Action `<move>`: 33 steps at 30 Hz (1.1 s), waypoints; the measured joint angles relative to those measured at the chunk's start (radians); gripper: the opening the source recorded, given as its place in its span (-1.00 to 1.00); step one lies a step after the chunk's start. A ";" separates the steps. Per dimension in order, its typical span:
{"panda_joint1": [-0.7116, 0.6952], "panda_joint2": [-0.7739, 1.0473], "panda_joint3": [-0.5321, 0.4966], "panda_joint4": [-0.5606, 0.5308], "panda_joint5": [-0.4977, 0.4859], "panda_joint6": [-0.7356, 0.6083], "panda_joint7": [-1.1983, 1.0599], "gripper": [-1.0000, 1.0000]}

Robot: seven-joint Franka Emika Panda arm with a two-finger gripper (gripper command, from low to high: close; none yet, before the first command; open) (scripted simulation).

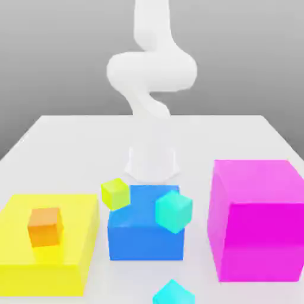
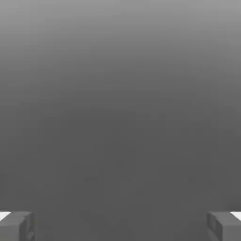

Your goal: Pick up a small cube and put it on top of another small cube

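**Cyan cubes wait as my gripper stands open above the table**

Cyan against white: one small cyan cube (image 1: 174, 211) sits tilted against the blue block (image 1: 144, 234), at the corner of it towards the exterior view's right, and whether it rests on the block or floats beside it I cannot tell. Its twin, the second cyan cube (image 1: 173, 293), lies on the table (image 1: 59, 136) at the near edge, just in front of the blue block. My gripper (image 2: 120, 226) is spread wide and empty, both fingertips (image 2: 16, 226) parted in the hand view with only grey between them.

I judge the pick is not yet begun. To do it well, I should come down over one cyan cube, turn my wrist to square the pads with its tilted faces, and close only once both sides are bracketed. The lime-green cube (image 1: 115, 193) at the blue block's far corner and the orange cube (image 1: 45, 227) on the yellow block (image 1: 44, 261) are not mine to touch. The magenta block (image 1: 258, 222) stands close; my approach should stay clear of it.
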 joint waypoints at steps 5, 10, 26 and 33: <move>-0.083 0.187 0.090 -0.003 -0.064 0.050 0.174 0.00; -0.144 0.370 0.159 -0.006 -0.135 0.097 0.349 0.00; -0.159 0.925 0.198 -0.023 -0.217 0.269 0.805 0.00; -0.118 1.156 0.164 -0.005 -0.205 0.414 0.895 0.00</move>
